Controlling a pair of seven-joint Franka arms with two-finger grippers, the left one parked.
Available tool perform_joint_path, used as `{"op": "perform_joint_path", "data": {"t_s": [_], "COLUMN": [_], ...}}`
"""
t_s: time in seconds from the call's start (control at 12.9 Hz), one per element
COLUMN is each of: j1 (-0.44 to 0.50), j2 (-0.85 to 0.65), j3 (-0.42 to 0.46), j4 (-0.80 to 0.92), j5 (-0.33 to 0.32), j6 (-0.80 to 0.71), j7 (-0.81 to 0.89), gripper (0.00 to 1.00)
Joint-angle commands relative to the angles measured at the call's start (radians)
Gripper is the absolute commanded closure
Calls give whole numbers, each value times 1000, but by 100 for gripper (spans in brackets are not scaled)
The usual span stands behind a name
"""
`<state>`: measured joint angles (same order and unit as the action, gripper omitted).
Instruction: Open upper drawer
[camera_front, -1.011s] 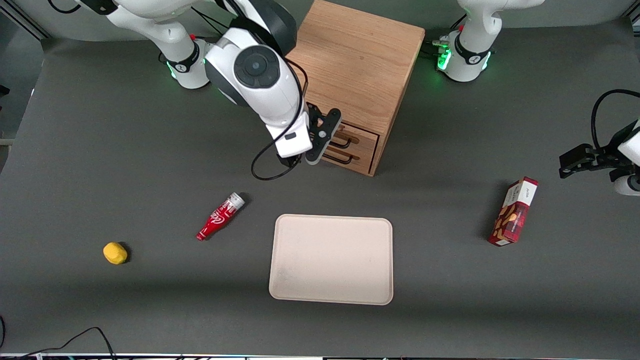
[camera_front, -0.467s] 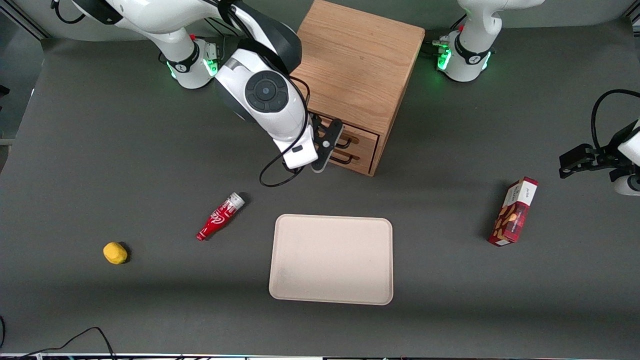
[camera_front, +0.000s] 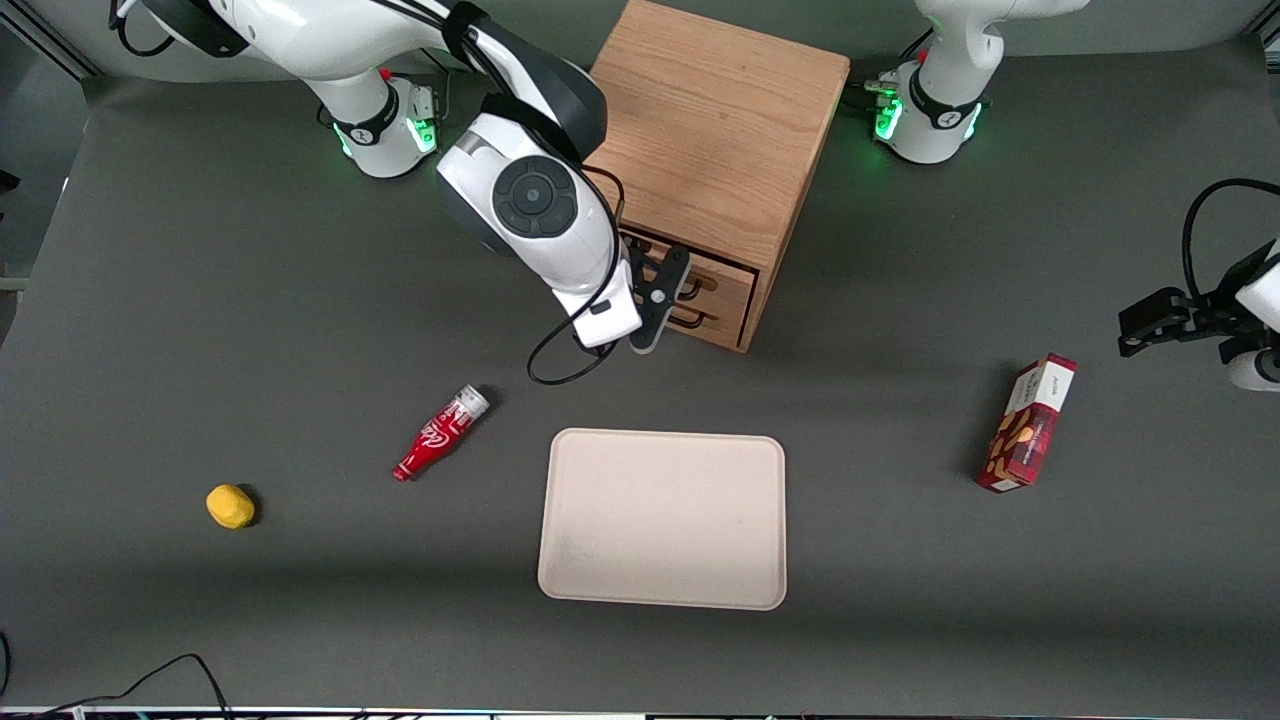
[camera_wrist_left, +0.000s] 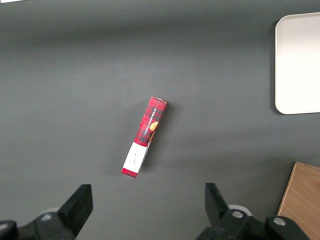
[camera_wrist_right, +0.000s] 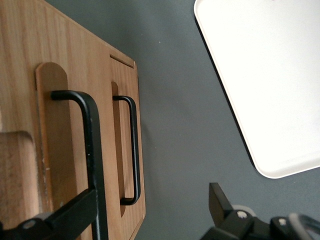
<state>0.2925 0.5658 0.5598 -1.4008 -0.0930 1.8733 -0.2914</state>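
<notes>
The wooden cabinet (camera_front: 715, 130) stands at the back of the table with two drawers facing the front camera. The upper drawer (camera_front: 728, 270) looks shut, its front level with the lower drawer (camera_front: 722, 322). My right gripper (camera_front: 660, 300) is open, right in front of the drawer fronts. In the right wrist view the upper drawer's black wire handle (camera_wrist_right: 92, 145) crosses one finger (camera_wrist_right: 65, 215) and the other finger (camera_wrist_right: 220, 200) hangs over bare table. The gripper (camera_wrist_right: 145, 210) has nothing held between its fingers. The lower drawer's handle (camera_wrist_right: 133, 150) lies beside the upper one.
A beige tray (camera_front: 662, 518) lies nearer the front camera than the cabinet, also seen as tray (camera_wrist_right: 265, 75). A red bottle (camera_front: 440, 433) and a yellow object (camera_front: 230, 506) lie toward the working arm's end. A red box (camera_front: 1028, 423) lies toward the parked arm's end.
The right gripper has moved a little lower in front of the drawer fronts, with hardly any sideways movement. The drawers have not moved.
</notes>
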Motion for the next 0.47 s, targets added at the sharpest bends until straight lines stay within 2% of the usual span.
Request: {"op": "perform_joint_path", "data": {"t_s": [0.0,0.39], "j1": [0,-7], "j2": [6,9], "j3": [8,8], "j4": [-3,-3], "j5": [8,12], "j6": [24,30], "j7": [-18,-58], "gripper": [0,0]}}
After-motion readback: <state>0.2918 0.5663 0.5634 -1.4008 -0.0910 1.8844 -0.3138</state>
